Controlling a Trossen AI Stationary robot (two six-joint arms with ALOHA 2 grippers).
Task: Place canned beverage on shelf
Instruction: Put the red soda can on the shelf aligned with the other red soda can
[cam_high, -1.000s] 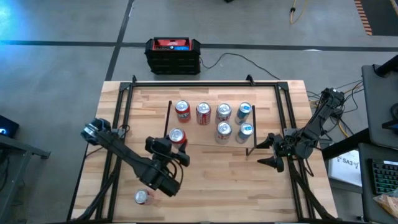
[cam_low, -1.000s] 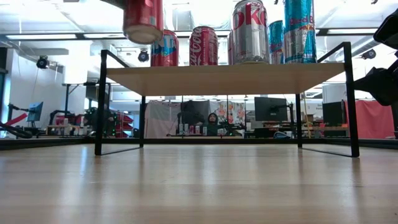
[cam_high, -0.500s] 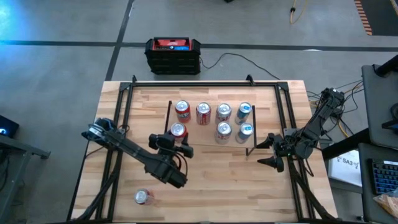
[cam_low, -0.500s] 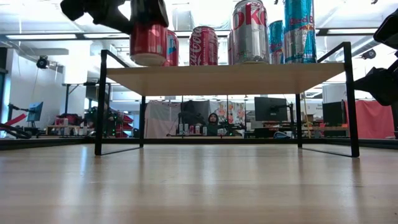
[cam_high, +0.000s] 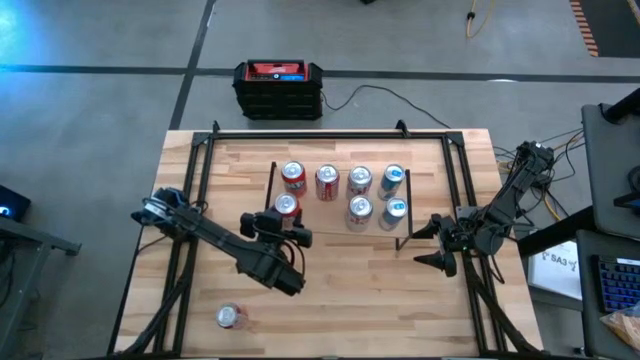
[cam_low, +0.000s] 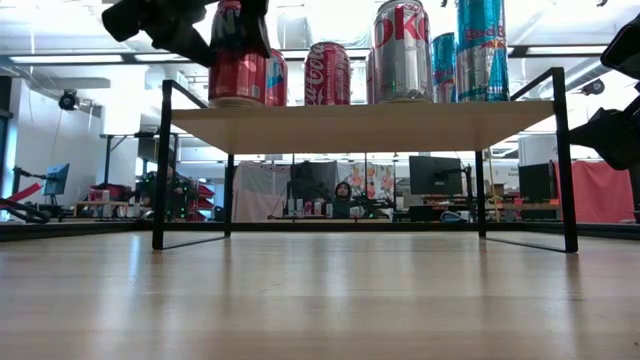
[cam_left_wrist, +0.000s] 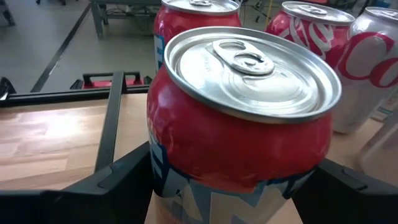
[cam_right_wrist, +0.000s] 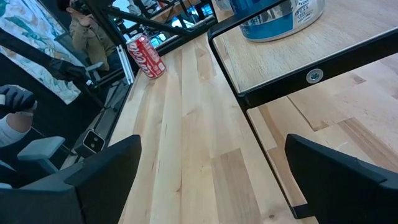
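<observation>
I note the left gripper (cam_high: 284, 222) clamped on a red can (cam_high: 286, 207) with blue-white label and silver pull-tab top, standing on the shelf (cam_low: 400, 122) at its front-left corner. Neighbouring cans (cam_low: 328, 73) read Coca-Cola and Coke (right gripper (cam_high: 432, 243) open, beside the shelf).

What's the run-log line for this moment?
left gripper: shut on red can, can base on shelf | right gripper: open, waiting right of shelf | spare can: standing on table
</observation>
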